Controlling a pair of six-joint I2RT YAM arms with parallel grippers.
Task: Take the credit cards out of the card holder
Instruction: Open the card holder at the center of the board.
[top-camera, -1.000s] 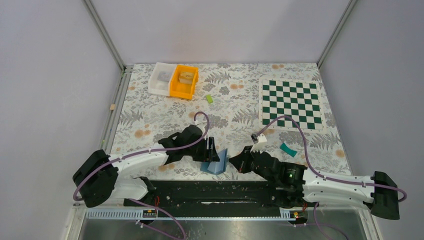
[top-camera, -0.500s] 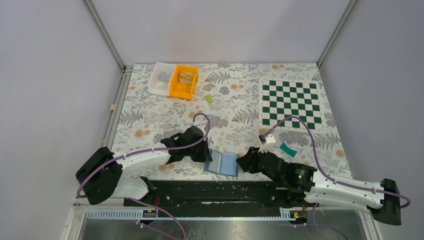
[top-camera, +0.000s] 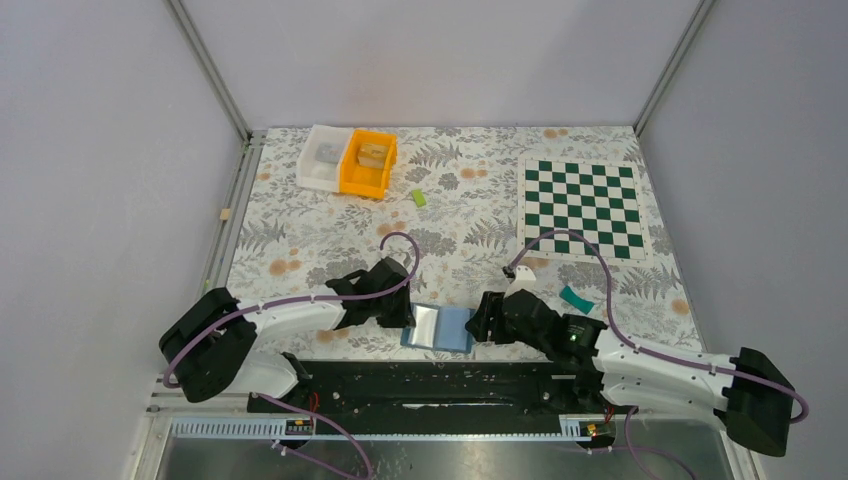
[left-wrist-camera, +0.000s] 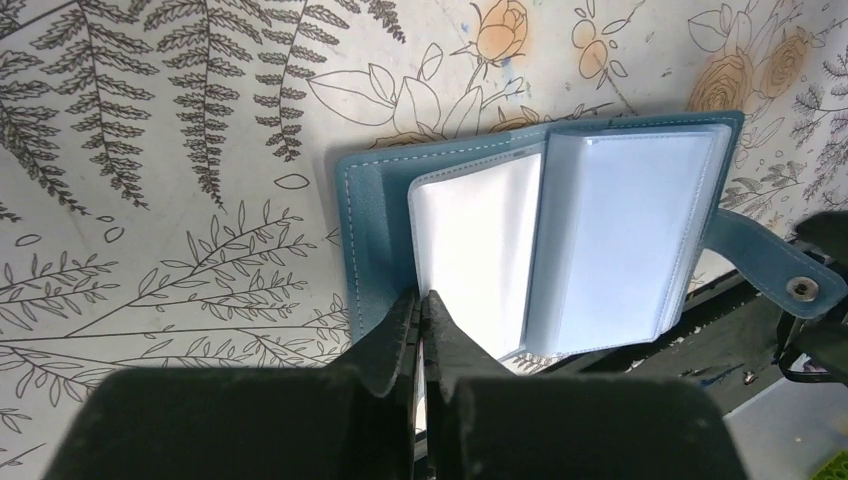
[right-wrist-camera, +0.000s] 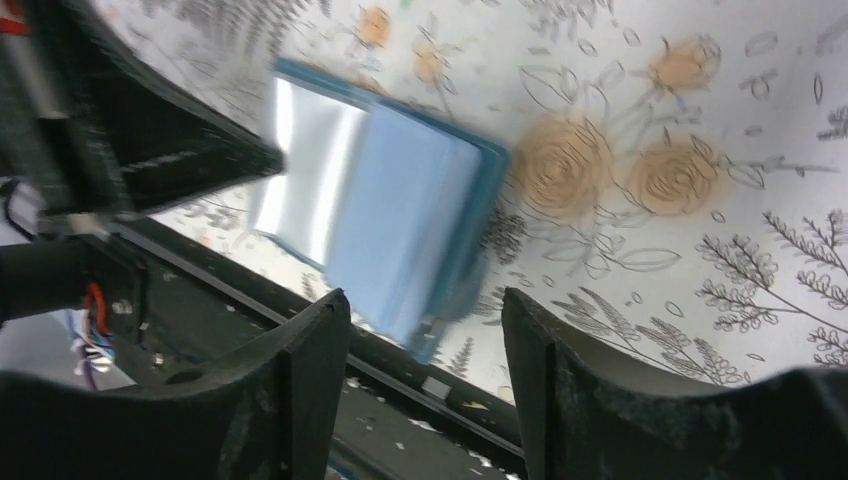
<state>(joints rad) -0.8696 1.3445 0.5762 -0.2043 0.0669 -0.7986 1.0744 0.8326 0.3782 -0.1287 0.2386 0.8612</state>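
At the near edge of the worktop (top-camera: 470, 215): card holder (top-camera: 440, 328), open and flat, spine running near to far, covers spread left and right. Sits between the two grippers.

On its left, left gripper (left-wrist-camera: 420, 300), jaws pressed together on the near-left edge of the blue cover, seemingly nipping it and pinning that half down.

On its right, right gripper (right-wrist-camera: 425, 305), jaws wide apart, gripping nothing, aimed left at the holder's right half with its stack of clear sleeves. Close to that half, apparently not touching; blurred in the right wrist view.

Likely step in hand: drawing a card out of a sleeve, with the left half anchored. Turns on this: sleeves straight to the left of the right gripper, long side of each lying near to far, right arm the nearer and the free one for the reach.

No card edge legible in the sleeves, pale and glary in both wrist views; impossible to tell of any credit cards inside.

A little farther and to the right: one small teal piece, on the worktop, outside the holder and apart from it, just beside the right arm.

Farther back: chessboard (top-camera: 583, 208) on the right, lime-green block (top-camera: 418, 197) near the middle, orange bin (top-camera: 365, 186) and white bin (top-camera: 314, 180) side by side at far left.
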